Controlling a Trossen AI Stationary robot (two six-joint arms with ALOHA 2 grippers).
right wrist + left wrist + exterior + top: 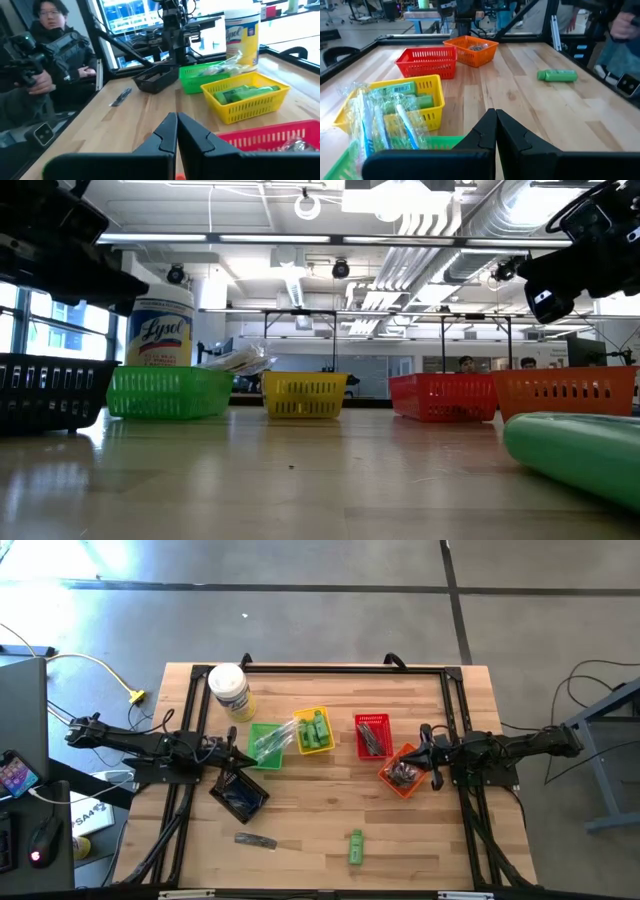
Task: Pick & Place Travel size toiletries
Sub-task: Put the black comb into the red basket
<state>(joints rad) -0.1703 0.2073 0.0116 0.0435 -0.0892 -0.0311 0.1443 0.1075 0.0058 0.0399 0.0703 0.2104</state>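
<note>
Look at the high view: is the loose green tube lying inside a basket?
No, the green tube lies alone on bare table, away from every basket.

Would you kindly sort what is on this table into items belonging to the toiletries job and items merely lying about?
Job:
green tube loose on the wood
dark wrapped stick loose on the wood
green tubes in the yellow basket
clear-wrapped sticks in the green basket

Lying about:
white wipes canister with yellow label

Bright, even light falls from ceiling fixtures (310, 204), seen glowing in the low view. Glare washes the concrete floor (60, 560) at the high view's corner. Shadows on the wooden surface (320, 810) are faint. In the low view, the near green tube (580, 452) is blurred, out of focus.
</note>
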